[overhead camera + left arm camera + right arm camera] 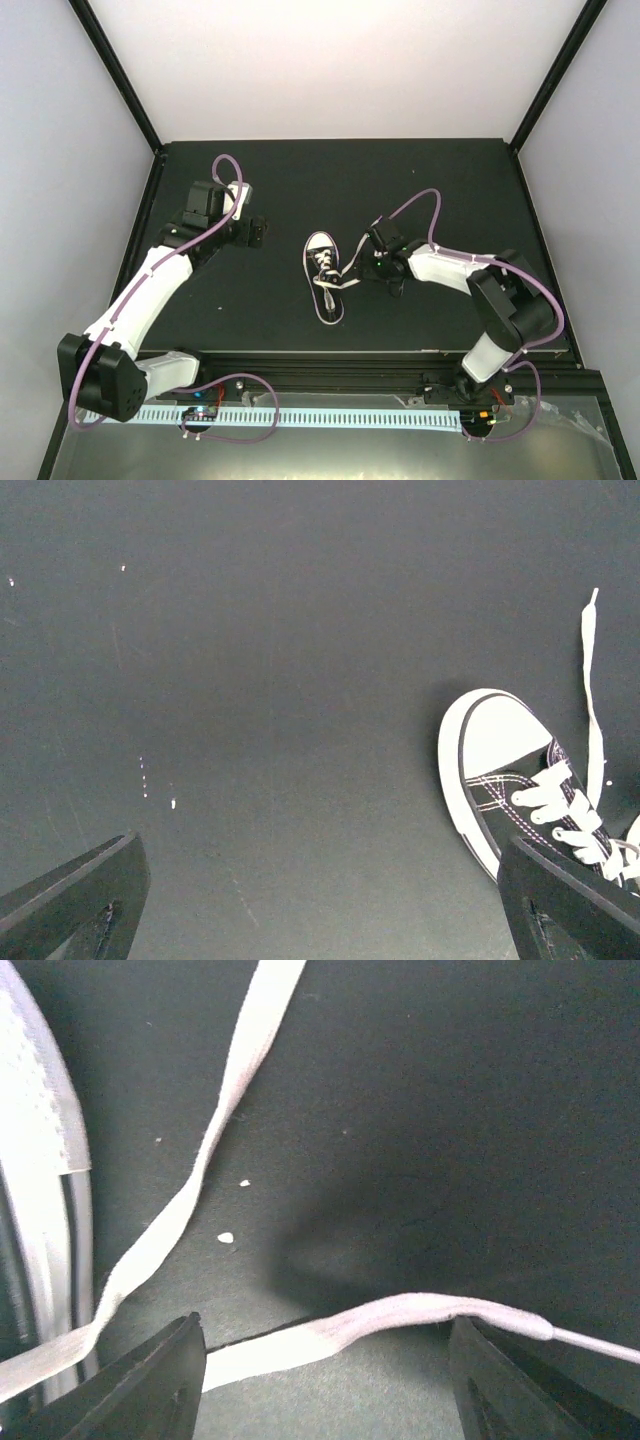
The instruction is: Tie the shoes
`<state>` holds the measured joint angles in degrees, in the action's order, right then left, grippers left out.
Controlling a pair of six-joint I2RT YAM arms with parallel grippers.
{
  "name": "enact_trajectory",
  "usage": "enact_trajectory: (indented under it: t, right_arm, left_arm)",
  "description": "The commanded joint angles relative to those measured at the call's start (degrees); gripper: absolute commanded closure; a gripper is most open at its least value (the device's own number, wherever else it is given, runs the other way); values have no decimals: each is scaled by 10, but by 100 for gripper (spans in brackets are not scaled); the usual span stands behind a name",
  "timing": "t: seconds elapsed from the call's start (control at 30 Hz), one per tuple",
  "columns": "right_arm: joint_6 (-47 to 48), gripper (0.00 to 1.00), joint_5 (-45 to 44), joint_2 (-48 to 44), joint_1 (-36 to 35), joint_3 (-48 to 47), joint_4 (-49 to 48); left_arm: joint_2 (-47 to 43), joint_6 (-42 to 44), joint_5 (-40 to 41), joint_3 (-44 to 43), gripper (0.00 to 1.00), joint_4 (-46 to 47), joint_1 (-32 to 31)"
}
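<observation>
Sneaker [323, 277] between pincers, left pincer [320, 905] spread wide, right pincer [325, 1375] spread — straddling lace [380, 1316]

We view the whole table [420, 180] from above; both wrist cameras face downward, close, sharing the sneaker [323, 275].

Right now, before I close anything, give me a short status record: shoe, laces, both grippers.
Shoe: black sneaker, upright on the mat, toe toward the far side.
Laces: untied; one lace end lies loose on the mat, right of the sneaker.
Left gripper: open, holding nothing, off the sneaker's left side.
Right gripper: open, low, straddling that lace end, not gripping.
</observation>
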<state>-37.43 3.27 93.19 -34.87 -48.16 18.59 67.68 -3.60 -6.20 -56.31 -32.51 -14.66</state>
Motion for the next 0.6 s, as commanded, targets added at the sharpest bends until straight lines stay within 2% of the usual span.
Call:
enact_trajectory:
  t: [0.0,0.1,0.17,0.33,0.37,0.57]
  right_arm:
    - [-20,35,-57,33,-15,-29,23]
    - [-22,41,-79,53,-23,-41,39]
    - [-22,51,-88,65,-25,-45,44]
    - [-25,95,-98,66,-27,-45,49]
    - [-25,98,-100,60,-26,-46,52]
    - [-2,98,-103,-39,-26,-41,52]
  left_arm:
    - [-12,1,5,-4,2,9,2]
    - [-13,1,2,-4,2,9,2]
    - [-15,0,0,-4,2,9,2]
    - [-18,5,-3,-2,2,11,-4]
    - [-21,7,-2,0,2,12,-7]
    - [-47,15,-11,14,2,25,-39]
